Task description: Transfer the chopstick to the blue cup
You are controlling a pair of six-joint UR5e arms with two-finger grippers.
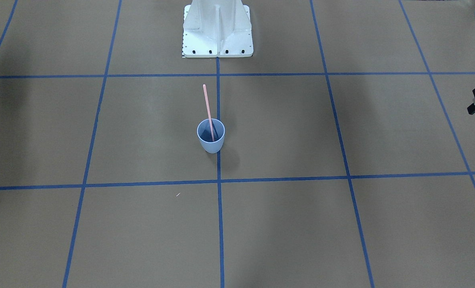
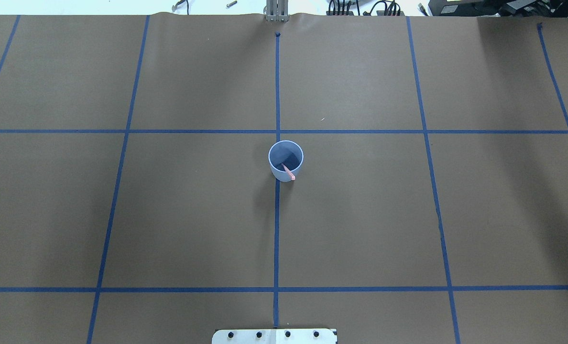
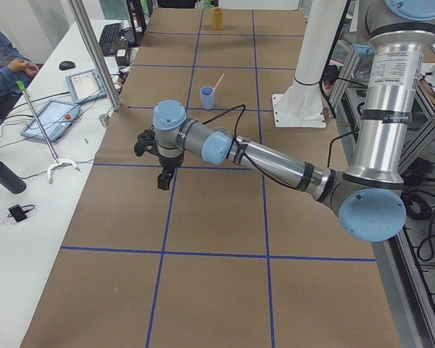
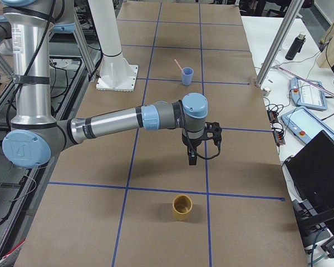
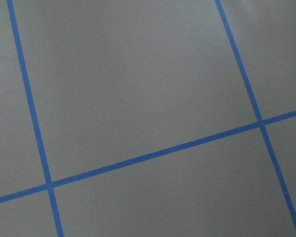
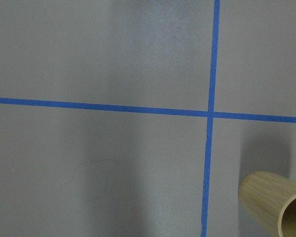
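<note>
Thin pink plastic chopstick (image 1: 208, 108) stands inside the small light-blue plastic cup (image 1: 211, 136), tip on the cup floor, shaft leaning on the rim and sticking out toward the top of the front-facing frame. In the overhead frame its free end overhangs the lower right of the rim. I judge the transfer done, so the step in hand is just pulling clear. My left pincer (image 3: 162, 180) hangs over bare table, well apart from the cup. Only a cropped bit shows at the right edge of the front-facing frame, so I cannot tell if its fingers are apart or together. My right pincer (image 4: 192, 157) shows in one side view only, so I cannot tell there either. It hovers above the short tan bamboo cup (image 4: 182, 207), not touching it. To do this well, I retreat up and away and sweep no link near the cup. My guess is the cup is light and the long stick gives leverage, so a nudge could tip it. The surface is a brown paper-covered table (image 2: 169, 215) with a blue tape grid (image 2: 277, 239), flat and matte. The white robot base plate (image 1: 217, 30) sits top centre. In the room, a white side bench carries tablets (image 3: 49, 119) and a dark bottle (image 3: 3, 176), a seated person (image 3: 1, 54) is at upper left, and a black laptop (image 4: 317, 172) is at lower right.
</note>
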